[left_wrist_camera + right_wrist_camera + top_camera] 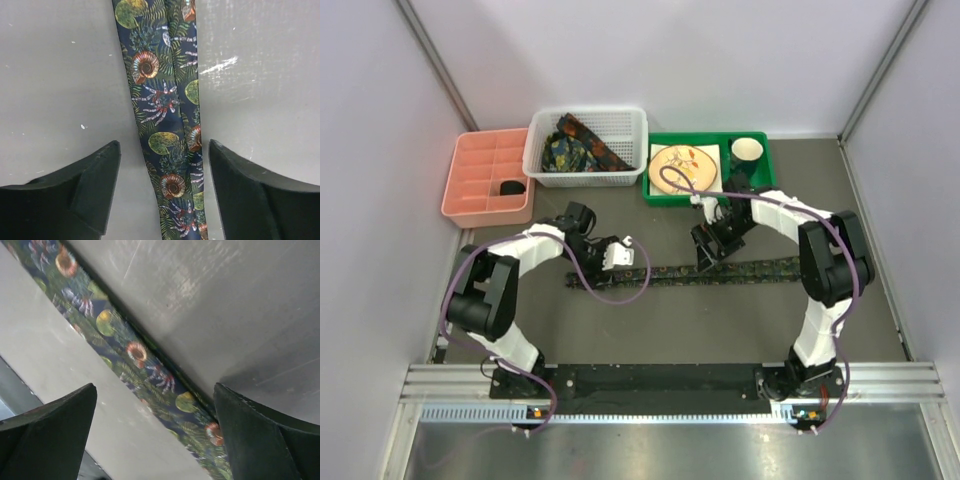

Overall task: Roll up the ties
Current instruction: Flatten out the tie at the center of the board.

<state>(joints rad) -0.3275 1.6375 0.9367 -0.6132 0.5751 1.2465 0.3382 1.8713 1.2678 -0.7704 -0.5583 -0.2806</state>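
Observation:
One tie [750,268], dark with a green, orange and red print, lies flat and stretched left to right across the table. My left gripper [620,258] is open just above its left part. In the left wrist view the tie [160,100] runs between the open fingers [95,185] of that gripper [165,150], untouched. My right gripper [708,258] is open over the tie's middle. In the right wrist view the tie [115,330] crosses diagonally under that gripper [155,390], close to the right finger [260,435]. More ties [582,148] lie bunched in a white basket [632,130].
A pink divided tray [470,170] at the back left holds a small dark roll [512,187]. A green tray [760,175] at the back right carries a plate [685,163] and a cup [747,150]. Purple cables loop beside both arms. Walls close in both sides.

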